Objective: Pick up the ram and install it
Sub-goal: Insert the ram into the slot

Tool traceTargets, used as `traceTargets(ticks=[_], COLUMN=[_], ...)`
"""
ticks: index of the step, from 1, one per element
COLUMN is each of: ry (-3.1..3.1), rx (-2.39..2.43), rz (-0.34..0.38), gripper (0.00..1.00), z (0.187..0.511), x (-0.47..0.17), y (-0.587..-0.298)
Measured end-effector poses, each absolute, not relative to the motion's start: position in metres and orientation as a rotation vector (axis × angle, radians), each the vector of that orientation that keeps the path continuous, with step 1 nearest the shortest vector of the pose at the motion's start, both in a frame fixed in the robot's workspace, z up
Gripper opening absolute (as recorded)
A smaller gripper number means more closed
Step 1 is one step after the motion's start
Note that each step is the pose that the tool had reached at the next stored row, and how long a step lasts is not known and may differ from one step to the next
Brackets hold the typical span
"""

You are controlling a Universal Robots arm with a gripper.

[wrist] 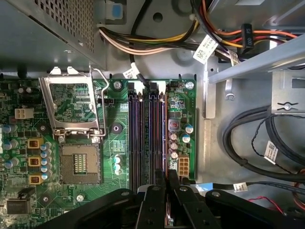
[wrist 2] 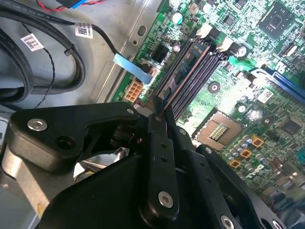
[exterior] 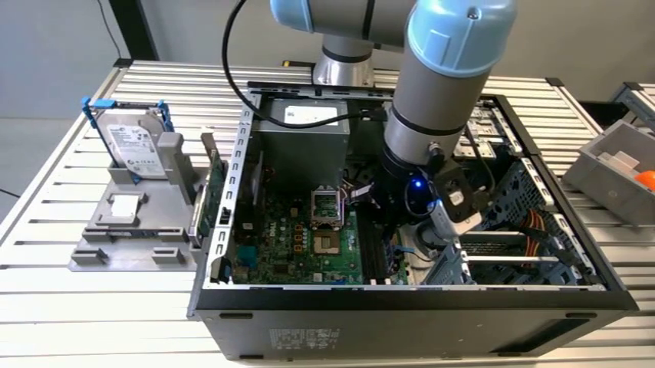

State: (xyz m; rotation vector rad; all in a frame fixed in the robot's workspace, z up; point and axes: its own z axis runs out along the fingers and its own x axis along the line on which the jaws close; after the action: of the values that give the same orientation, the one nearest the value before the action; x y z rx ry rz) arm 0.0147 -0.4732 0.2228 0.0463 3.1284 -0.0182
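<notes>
One arm reaches down into the open computer case (exterior: 245,161) in the exterior view; its gripper (wrist: 166,179) stands over the memory slots (wrist: 143,133) of the motherboard (wrist: 114,143); the fingers (wrist 2: 159,143) are close together, clamped on the ram (wrist 2: 190,67), which stands on edge in a slot, beside the empty processor socket (wrist: 78,164); outside the case, a hard drive (exterior: 133,146) leans in a grey holder (exterior: 113,230).

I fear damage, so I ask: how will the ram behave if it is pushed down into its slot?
The ram is a thin flat board, so probably stiff along its length but easy to bend sideways. It stands on edge beside empty slots, so an off-centre push may tilt it.
</notes>
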Motion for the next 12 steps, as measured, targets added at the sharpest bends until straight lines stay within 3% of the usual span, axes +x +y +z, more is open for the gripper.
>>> traceTargets(ticks=[12], ry=[3.128], rx=[0.046], rz=[-0.018], gripper=[0.00], z=[0.2200], x=[0.0136], y=[-0.4731])
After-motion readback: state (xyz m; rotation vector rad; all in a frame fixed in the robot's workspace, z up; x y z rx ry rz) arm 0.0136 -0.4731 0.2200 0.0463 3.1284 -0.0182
